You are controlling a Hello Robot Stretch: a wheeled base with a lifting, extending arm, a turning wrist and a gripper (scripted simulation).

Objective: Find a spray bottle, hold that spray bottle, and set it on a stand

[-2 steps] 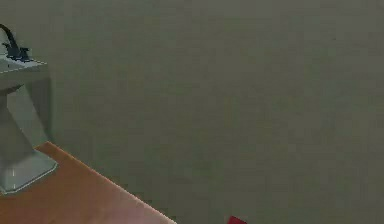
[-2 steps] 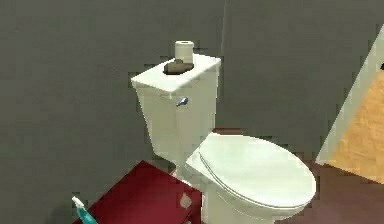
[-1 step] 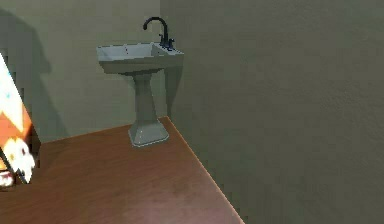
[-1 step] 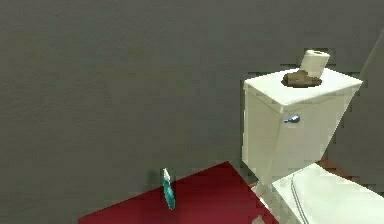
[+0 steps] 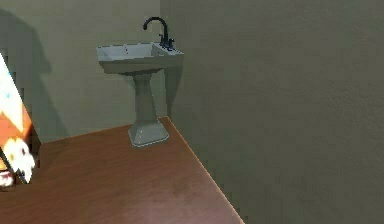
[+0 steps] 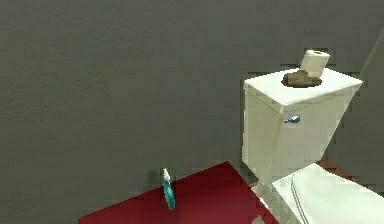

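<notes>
A small teal bottle (image 6: pixel 167 188) with a pale top stands upright on the flat dark-red surface (image 6: pixel 205 197) near the grey wall, left of a white toilet, in the arm side view. Its shape is too small to tell whether it is a spray bottle.
A grey pedestal sink (image 5: pixel 141 58) with a dark tap (image 5: pixel 158 30) stands in the corner in the forward view. An orange and white object (image 5: pixel 15 128) sits at that view's left edge. The toilet tank (image 6: pixel 295 125) carries a paper roll (image 6: pixel 315 64) and a brown dish (image 6: pixel 300 77).
</notes>
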